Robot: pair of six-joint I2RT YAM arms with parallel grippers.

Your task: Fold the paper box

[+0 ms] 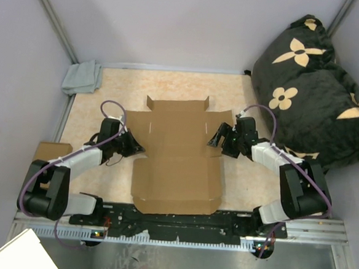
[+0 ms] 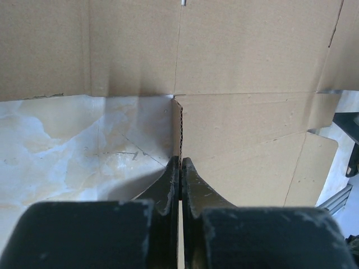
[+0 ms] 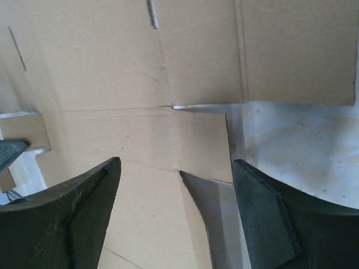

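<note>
The paper box (image 1: 177,165) is plain brown die-cut cardboard lying mostly flat in the middle of the table, with creases and side flaps. My left gripper (image 1: 134,147) is at the box's left edge. In the left wrist view it (image 2: 180,162) is shut on a side flap of the box (image 2: 252,129), whose thin edge stands upright between the fingers. My right gripper (image 1: 215,141) is at the box's right edge. In the right wrist view it (image 3: 175,162) is open, and its fingers straddle a slightly raised side flap of the box (image 3: 112,73) without touching it.
A grey cloth (image 1: 82,77) lies at the far left corner. A black flowered cushion (image 1: 312,88) fills the right rear. A smaller cardboard piece (image 1: 52,150) lies off the table's left edge. A metal rail (image 1: 172,232) runs along the front, with a white sheet (image 1: 11,252) at its left.
</note>
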